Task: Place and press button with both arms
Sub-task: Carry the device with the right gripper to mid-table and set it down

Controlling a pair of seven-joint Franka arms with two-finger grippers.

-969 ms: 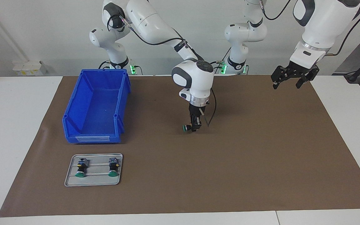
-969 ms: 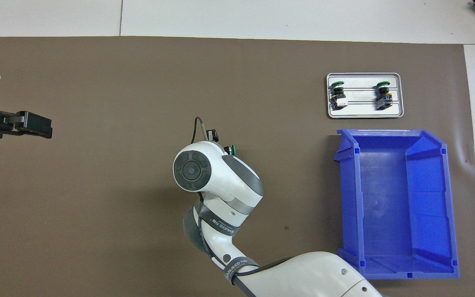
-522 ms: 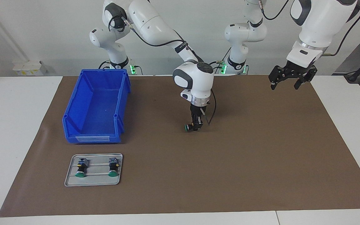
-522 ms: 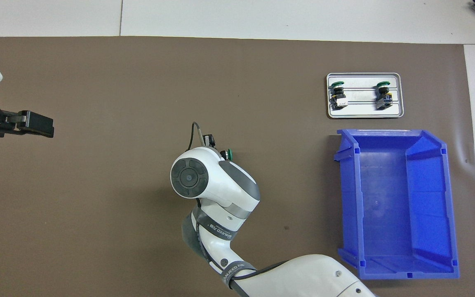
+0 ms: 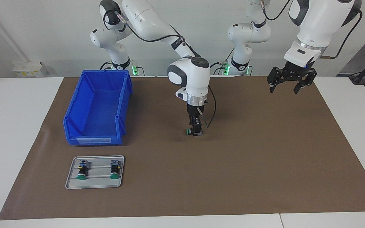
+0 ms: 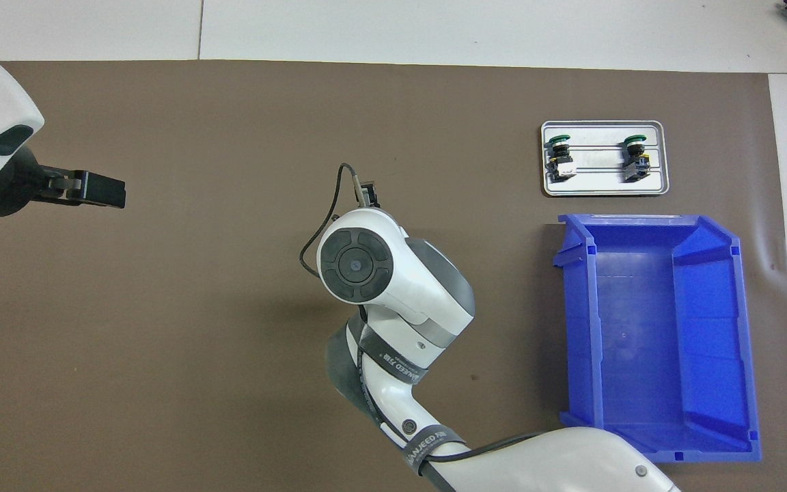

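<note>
At mid-desk, on the brown mat [image 5: 233, 177], the right pincer [image 5: 196, 132] stands low over the button [image 5: 188, 131], which lies beside its tips; whether its fingers grip I cannot tell. Raised over the mat's left-arm end, the left pincer [image 5: 283, 86] hangs open.

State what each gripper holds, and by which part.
The left gripper, open over the mat, holds nothing. The right gripper sits at the button, beside its green cap; whether it grips cannot be told.
</note>
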